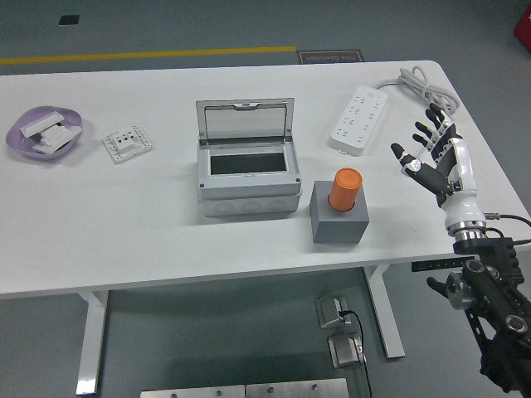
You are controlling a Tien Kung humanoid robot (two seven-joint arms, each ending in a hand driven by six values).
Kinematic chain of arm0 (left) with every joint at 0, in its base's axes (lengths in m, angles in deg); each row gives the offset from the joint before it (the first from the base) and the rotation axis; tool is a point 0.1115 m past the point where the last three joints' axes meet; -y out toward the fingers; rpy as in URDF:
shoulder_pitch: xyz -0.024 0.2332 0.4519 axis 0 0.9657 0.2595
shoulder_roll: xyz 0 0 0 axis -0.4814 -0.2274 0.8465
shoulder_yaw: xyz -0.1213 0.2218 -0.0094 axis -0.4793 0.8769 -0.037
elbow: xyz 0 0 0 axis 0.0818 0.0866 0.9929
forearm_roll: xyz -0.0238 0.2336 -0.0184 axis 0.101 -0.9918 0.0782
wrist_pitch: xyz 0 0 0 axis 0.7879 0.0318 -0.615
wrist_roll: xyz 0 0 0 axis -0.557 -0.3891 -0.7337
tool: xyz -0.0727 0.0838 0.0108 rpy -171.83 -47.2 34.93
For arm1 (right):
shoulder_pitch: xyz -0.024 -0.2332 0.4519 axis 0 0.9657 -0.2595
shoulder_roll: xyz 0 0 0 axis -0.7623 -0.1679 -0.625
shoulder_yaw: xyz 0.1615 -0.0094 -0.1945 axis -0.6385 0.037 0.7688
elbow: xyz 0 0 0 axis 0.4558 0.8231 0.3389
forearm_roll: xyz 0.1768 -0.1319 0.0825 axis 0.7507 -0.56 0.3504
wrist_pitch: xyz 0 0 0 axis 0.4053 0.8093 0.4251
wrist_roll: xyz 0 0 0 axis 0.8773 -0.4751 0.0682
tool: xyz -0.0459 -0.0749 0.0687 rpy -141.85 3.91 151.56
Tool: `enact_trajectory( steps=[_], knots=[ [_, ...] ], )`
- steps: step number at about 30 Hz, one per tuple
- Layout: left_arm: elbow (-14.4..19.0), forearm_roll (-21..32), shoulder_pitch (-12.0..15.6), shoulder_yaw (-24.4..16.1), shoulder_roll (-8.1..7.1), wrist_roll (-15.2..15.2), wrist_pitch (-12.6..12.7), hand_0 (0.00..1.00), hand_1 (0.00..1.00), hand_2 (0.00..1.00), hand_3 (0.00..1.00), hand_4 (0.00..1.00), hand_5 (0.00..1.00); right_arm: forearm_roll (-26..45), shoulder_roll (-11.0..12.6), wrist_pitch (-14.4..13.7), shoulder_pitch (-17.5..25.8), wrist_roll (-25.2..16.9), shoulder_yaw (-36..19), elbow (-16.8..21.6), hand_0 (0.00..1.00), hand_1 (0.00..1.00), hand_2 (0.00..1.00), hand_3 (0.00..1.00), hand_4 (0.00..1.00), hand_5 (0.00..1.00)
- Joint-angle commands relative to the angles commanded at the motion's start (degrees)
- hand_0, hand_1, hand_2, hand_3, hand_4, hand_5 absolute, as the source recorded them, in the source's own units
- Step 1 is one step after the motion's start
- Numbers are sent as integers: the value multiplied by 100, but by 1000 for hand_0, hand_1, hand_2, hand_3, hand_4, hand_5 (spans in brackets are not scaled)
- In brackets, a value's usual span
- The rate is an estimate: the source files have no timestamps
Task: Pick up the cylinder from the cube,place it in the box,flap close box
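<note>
My right arm [489, 307] runs out of frame at the lower right corner. The cylinder [345, 190] hides part of the cube [339, 224] top. The worktop [124, 224] is cut at the left edge. Pieces in the purple dish [44, 133] are too small to identify.

Orange cylinder [345, 189] sitting on dark grey cube [339, 220], left of the fingers [425, 131]. Light grey box [247, 172] further left, showing a dark inside. Right hand [437, 160] showing white with black fingers. White power strip [358, 121] lying beyond them. Purple dish [43, 133] sitting far left. White table [124, 232].
</note>
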Motion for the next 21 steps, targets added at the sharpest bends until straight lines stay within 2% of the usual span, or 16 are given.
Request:
enact_trajectory(
  steps=[1,6,7,10,12,13,14,18,19,21],
  knots=[
    [0,-50,9,-47,4,-16,-5,631,645,606,611,660,251,6,6,4,9,1,-10,6,842,885,945,938,983,385],
    [0,-99,66,-154,16,-48,0,631,645,606,611,660,251,43,17,16,42,7,18,-7,842,885,945,938,983,385],
    [0,-82,78,-150,16,-56,-2,631,645,607,612,660,253,51,21,17,32,15,50,-20,839,881,931,925,998,524],
    [0,-131,121,-237,26,-71,-3,631,645,607,612,660,253,83,31,23,-17,34,137,-59,839,881,931,925,998,524],
    [0,-348,171,-445,55,-119,-23,631,645,607,612,660,253,113,43,33,-100,40,211,-92,839,881,931,925,998,524],
    [0,-448,192,-534,69,-139,-31,631,645,607,612,661,254,125,46,35,-139,40,242,-101,833,877,919,915,998,574],
    [0,-519,209,-597,81,-153,-38,631,645,607,612,661,254,131,45,34,-172,37,268,-105,833,877,919,915,998,574],
    [0,-551,228,-620,87,-136,-34,631,645,607,612,661,254,131,-1,20,-292,29,462,-151,833,877,919,915,998,574],
    [0,-503,220,-577,83,-119,-29,631,645,607,612,661,255,127,-8,20,-318,31,530,-175,835,875,916,907,991,804],
    [0,-380,195,-459,75,-83,-19,631,645,607,612,661,255,112,-21,29,-387,43,699,-257,835,875,916,907,991,804]
  ],
)
